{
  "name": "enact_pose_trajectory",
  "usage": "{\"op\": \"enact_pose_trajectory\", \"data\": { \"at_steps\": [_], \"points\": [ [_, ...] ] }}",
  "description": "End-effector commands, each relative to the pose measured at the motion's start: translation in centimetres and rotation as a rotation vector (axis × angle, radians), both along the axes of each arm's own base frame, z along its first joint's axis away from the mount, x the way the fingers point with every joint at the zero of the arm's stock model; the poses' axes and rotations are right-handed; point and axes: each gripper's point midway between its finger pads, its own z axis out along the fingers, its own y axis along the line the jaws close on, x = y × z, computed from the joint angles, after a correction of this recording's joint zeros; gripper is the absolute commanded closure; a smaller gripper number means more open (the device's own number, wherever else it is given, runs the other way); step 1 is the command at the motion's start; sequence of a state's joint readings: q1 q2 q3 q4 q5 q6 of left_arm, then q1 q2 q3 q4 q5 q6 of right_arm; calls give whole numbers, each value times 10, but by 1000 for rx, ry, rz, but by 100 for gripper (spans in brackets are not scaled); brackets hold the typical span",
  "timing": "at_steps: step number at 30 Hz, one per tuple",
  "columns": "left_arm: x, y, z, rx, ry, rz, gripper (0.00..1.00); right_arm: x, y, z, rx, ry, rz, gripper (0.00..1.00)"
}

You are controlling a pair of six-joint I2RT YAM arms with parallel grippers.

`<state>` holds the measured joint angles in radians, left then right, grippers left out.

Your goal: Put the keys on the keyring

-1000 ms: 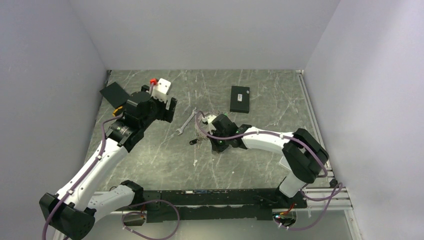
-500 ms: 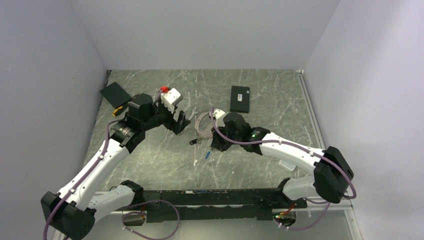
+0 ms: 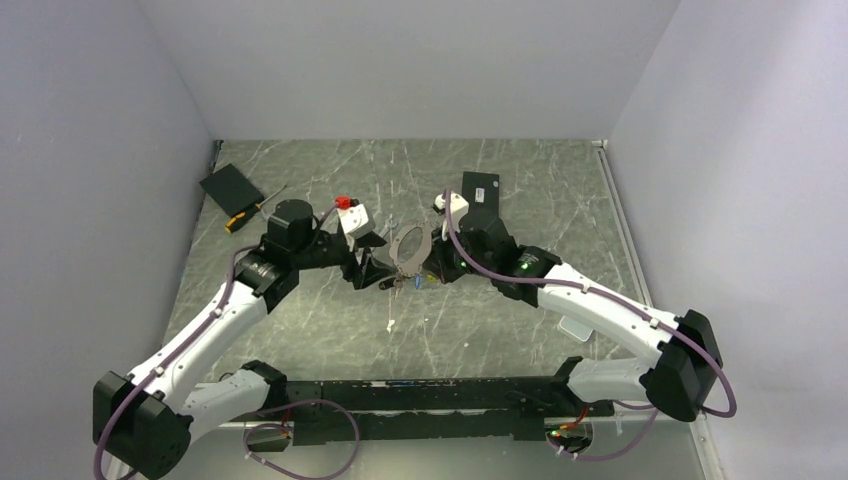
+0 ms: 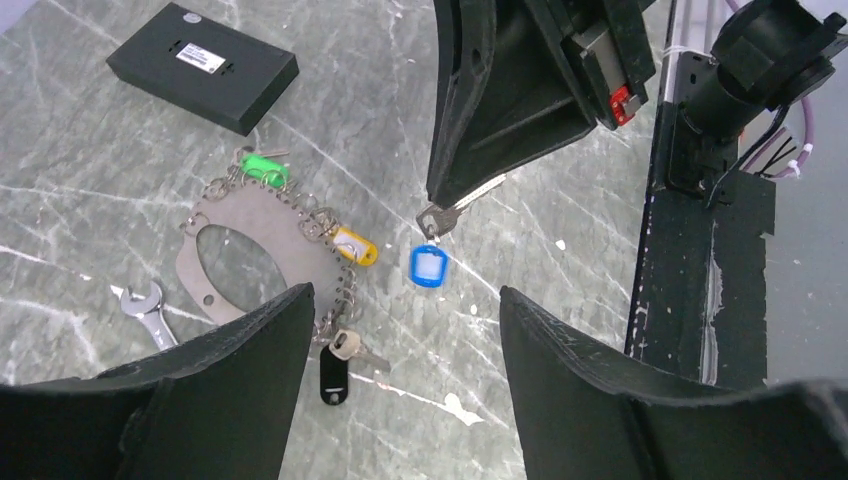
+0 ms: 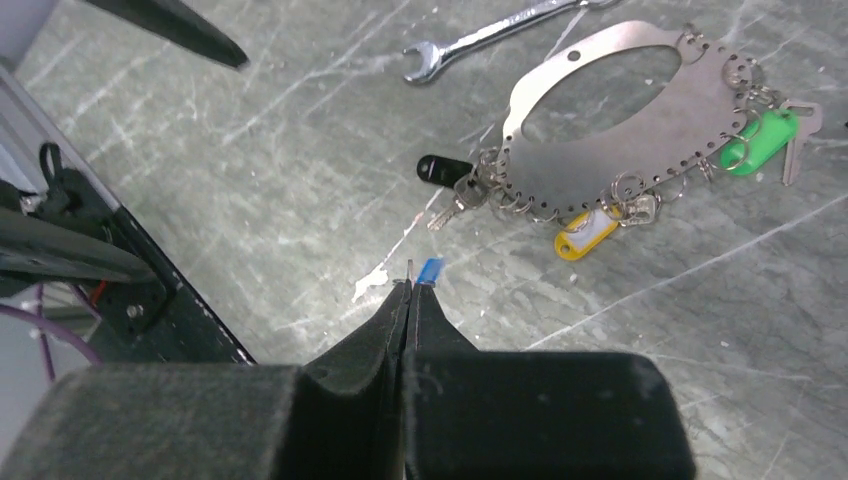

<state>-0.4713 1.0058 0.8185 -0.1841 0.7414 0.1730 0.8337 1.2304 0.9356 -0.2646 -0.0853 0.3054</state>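
Key w/ blue tag (image 4: 428,265): pinched by its blade in the R gripper (image 5: 408,290), whose fingers are pressed together w/ no gap showing. The key's head points down and the tag dangles below the tips, above the table (image 5: 250,180).

L gripper (image 4: 405,310): fingers spread wide, nothing between them. It hovers just beside the R gripper, facing the dangling key.

Keyring (image 5: 620,110): flat oval metal plate w/ small split rings (image 5: 628,186) round its edge. It lies on the table near both grippers, touched by neither. Hanging on it are the green-tag key (image 5: 755,140), yellow tag (image 5: 585,232) and black-tag key (image 5: 440,168).

Further out are a wrench (image 5: 490,35) just past the plate and a black box (image 4: 203,65) at the back.

Step in hand (judged): presenting the loose key so it can be joined to the plate, approx. one key left to fit.

To do it well:
- Keep the R pinch firm. The blade is thin and may twist or slip.
- Bring the L fingers in slowly and close on the key's head or its tag ring, not on the swinging tag.
- Let the tag stop swinging before closing.
- Pick a free split ring on the near edge of the plate. Steady the plate w/ one gripper, since it will likely slide on the smooth table.
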Motion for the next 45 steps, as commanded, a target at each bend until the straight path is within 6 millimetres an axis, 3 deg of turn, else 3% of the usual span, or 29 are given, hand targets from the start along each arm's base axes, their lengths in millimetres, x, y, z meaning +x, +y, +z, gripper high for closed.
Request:
{"op": "enact_pose_trajectory", "data": {
  "at_steps": [1, 14, 33, 38, 42, 45],
  "points": [
    [5, -13, 7, -56, -82, -63, 29, 16, 0, 36, 64, -24, -105, 100],
    [18, -29, -12, -81, -250, -139, 37, 23, 16, 56, 97, -26, -80, 100],
    [25, -41, -27, -65, -163, -173, 51, 21, 24, 63, 129, -22, -54, 100],
    [22, -46, -30, -63, -149, -184, 50, 21, 25, 65, 139, -20, -56, 100],
    [23, -48, -31, -53, -155, -173, 59, 21, 25, 66, 144, -20, -57, 100],
    [23, -48, -33, -36, -157, -175, 75, 20, 25, 66, 147, -19, -57, 100]
  ]
}}
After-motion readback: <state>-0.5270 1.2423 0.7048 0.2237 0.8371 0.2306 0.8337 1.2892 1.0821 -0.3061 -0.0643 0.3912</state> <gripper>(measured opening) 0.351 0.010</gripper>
